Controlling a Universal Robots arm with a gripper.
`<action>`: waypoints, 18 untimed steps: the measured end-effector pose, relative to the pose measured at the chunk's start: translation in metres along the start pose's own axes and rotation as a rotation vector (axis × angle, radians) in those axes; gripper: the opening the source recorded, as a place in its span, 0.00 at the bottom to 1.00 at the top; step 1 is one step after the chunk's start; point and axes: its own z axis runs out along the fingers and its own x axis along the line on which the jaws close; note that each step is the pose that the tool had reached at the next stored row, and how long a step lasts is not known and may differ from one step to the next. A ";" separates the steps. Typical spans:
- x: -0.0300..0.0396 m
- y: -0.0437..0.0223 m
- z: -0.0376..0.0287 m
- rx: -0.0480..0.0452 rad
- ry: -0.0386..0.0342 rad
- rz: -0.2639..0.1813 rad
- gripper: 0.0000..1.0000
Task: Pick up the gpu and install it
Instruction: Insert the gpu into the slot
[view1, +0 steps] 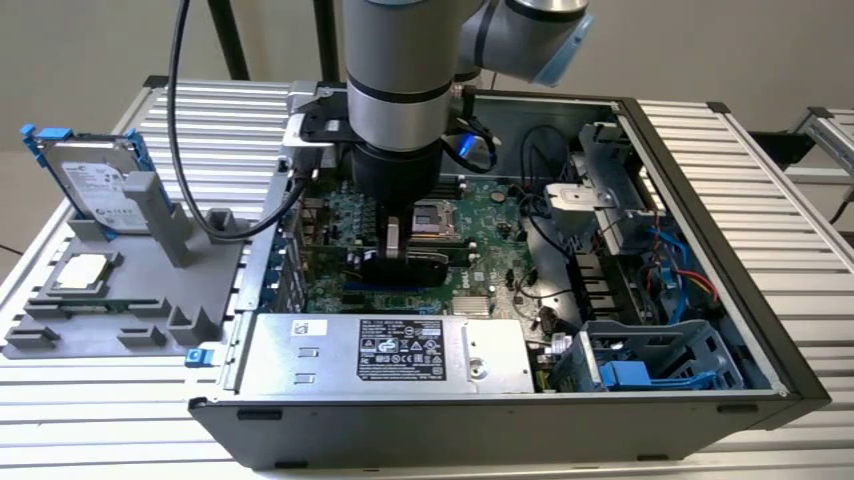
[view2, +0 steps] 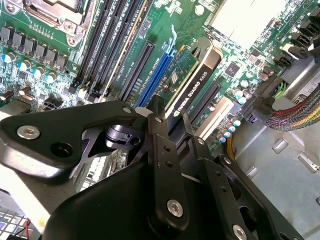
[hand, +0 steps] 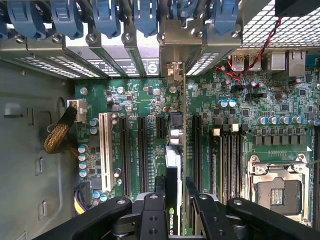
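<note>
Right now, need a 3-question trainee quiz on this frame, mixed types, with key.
1. True or false: the tool grips the gpu inside the open computer case.
2. Multiple choice: in the exterior view, where does the hard drive stand? A) inside the case B) in the grey fixture at that view's left C) in the tool.
3. Fill in: the CPU socket on the motherboard is ____ (filled/empty).

Key: 1 true; 2 B; 3 empty.
</note>
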 end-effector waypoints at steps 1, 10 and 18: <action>-0.0001 0.0000 0.0001 0.0001 -0.0002 0.000 0.00; -0.0002 0.0000 0.0001 -0.0013 -0.0059 -0.001 0.00; -0.0002 0.0006 0.0017 -0.0013 -0.0058 -0.001 0.00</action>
